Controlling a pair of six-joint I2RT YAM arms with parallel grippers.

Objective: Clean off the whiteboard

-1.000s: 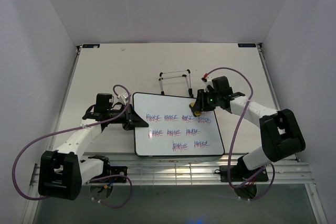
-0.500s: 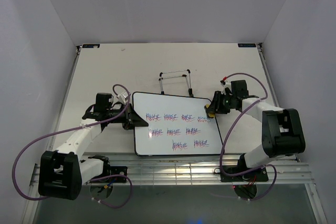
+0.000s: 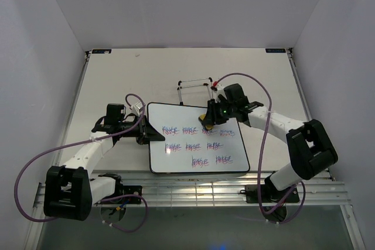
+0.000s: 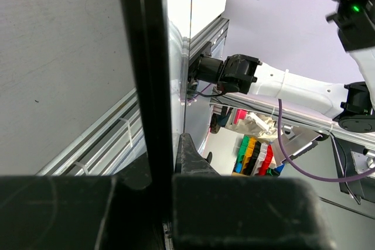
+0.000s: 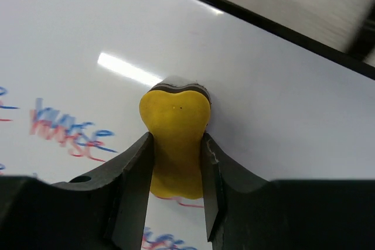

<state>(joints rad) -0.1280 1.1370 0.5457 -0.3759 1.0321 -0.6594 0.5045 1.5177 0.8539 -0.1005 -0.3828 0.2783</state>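
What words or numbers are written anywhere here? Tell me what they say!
Whiteboard: rows of red and blue writing, the same word over and over, which looks like 'hurse'.
Dark labels at the far corners of the table: too small to read.
Yellow eraser: no writing on it.

Whiteboard (image 3: 234, 144) and wire stand (image 3: 195, 80) on table (image 3: 117, 80)
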